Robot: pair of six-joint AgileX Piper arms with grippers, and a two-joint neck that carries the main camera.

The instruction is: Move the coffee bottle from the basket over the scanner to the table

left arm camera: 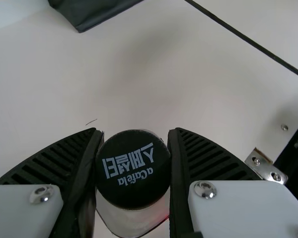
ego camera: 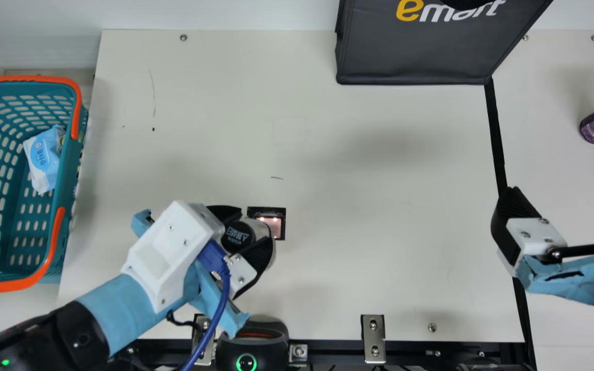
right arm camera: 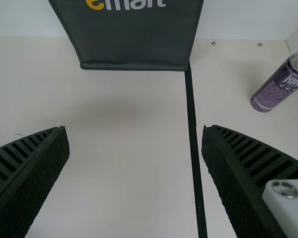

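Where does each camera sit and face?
Main view: on the neck, looking down on the cream table; both arms show.
Left wrist view: on that arm, looking over its gripper, closed on the black-capped coffee bottle.
Right wrist view: on that arm, looking past its open gripper towards the dark fabric bag.
Main and right wrist share the purple cylindrical can.

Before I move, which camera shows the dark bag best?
The main view: the dark bag shows its front, side fold and most lettering. The right wrist view crops the lettering; the left wrist view catches a lower corner.
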